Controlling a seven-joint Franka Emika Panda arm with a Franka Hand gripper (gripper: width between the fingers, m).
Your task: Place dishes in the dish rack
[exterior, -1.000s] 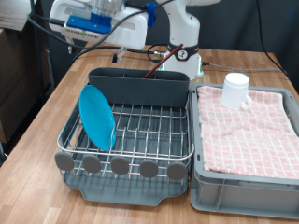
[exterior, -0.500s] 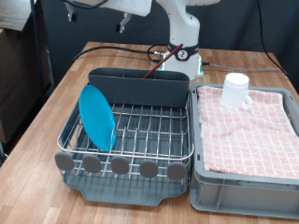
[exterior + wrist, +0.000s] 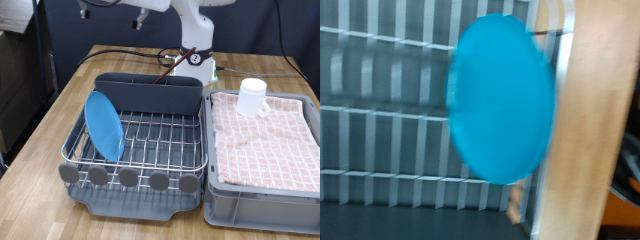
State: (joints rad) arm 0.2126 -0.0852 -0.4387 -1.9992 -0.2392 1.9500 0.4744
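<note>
The light-blue plate stands on edge in the silver wire dish rack, at the rack's left side in the exterior view. The reddish-brown wooden spoon leans out of the rack's dark grey caddy. The small white cup sits on the pink checked cloth. My gripper's hand is high above the rack at the exterior view's top edge, mostly cut off. The wrist view looks down on the plate and the rack wires; no fingers show and nothing shows between them.
A grey bin holding the pink cloth stands against the rack on the exterior view's right. Both sit on a wooden table, also seen in the wrist view. The robot base and cables are behind the rack.
The arm has risen and swung away: the hand, low at the upper left a second ago, is now nearly out of the top edge. Plate, spoon and cup have not moved.
</note>
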